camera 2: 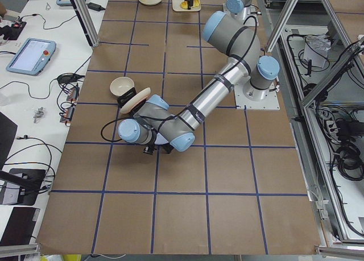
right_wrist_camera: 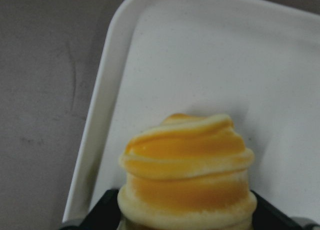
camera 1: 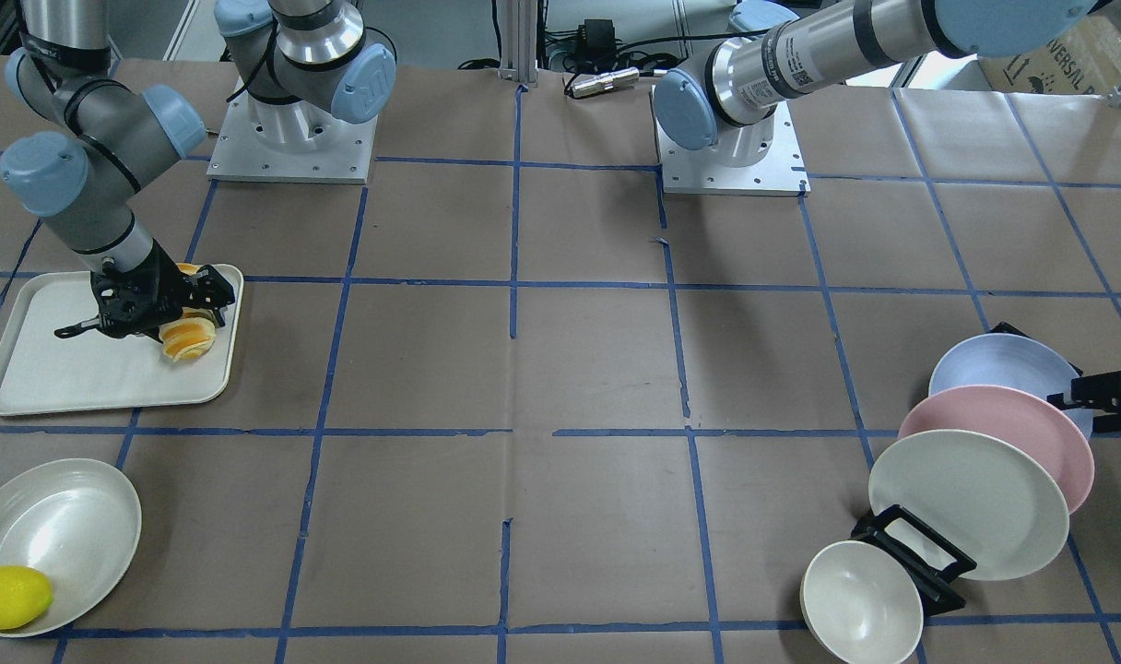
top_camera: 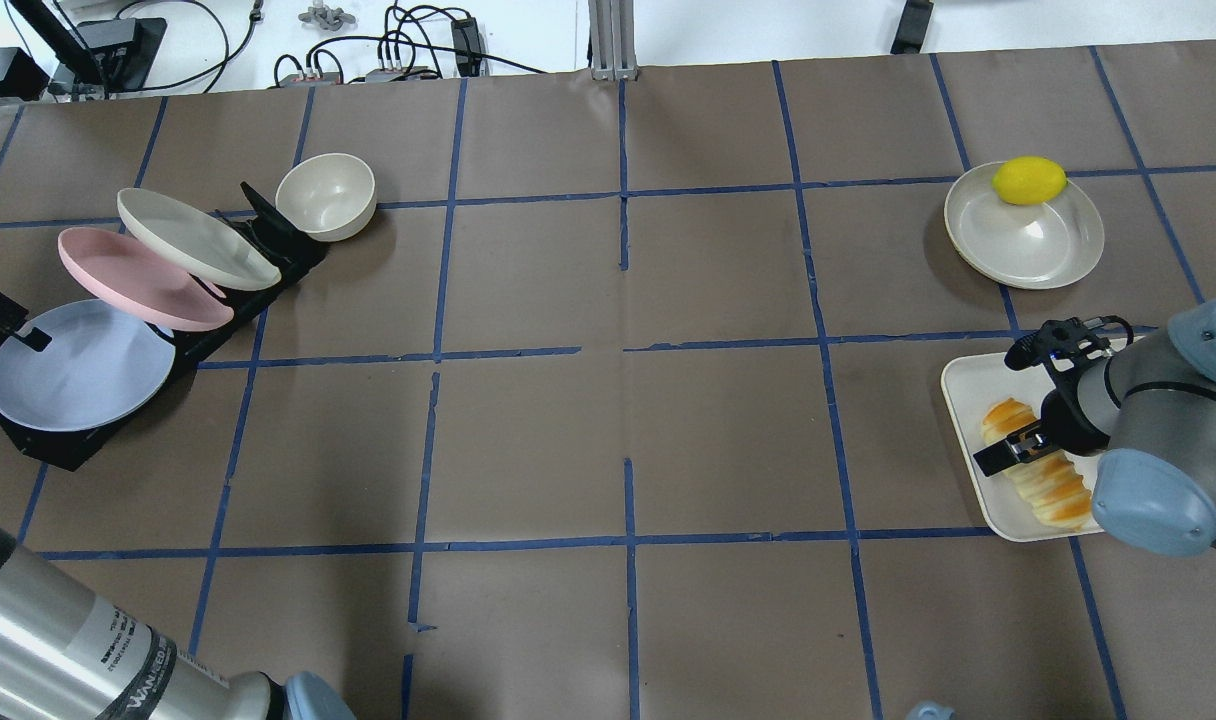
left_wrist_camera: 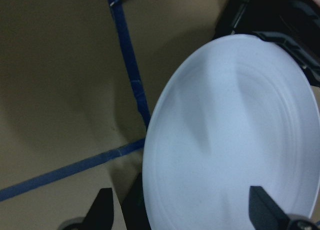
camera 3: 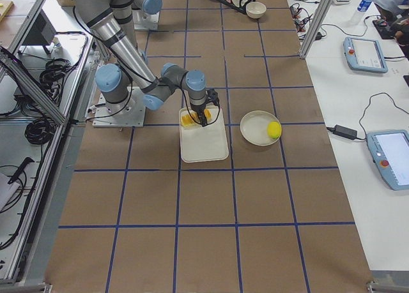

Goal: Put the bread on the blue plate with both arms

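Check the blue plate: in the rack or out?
In. The blue plate leans tilted in the black rack, beside the pink plate.

On the cardboard box (camera 1: 1077, 55) beyond the table's corner we read part of a word, "VERSAL". A light-blue joint cap (camera 1: 362, 85) on the right arm (camera 1: 90, 120) carries what looks to us like "UR". The left arm (camera 1: 846, 46) wears a white label (camera 1: 786, 78) with a square code. The print there, and on its black band (top_camera: 138, 680), is beyond our reading.
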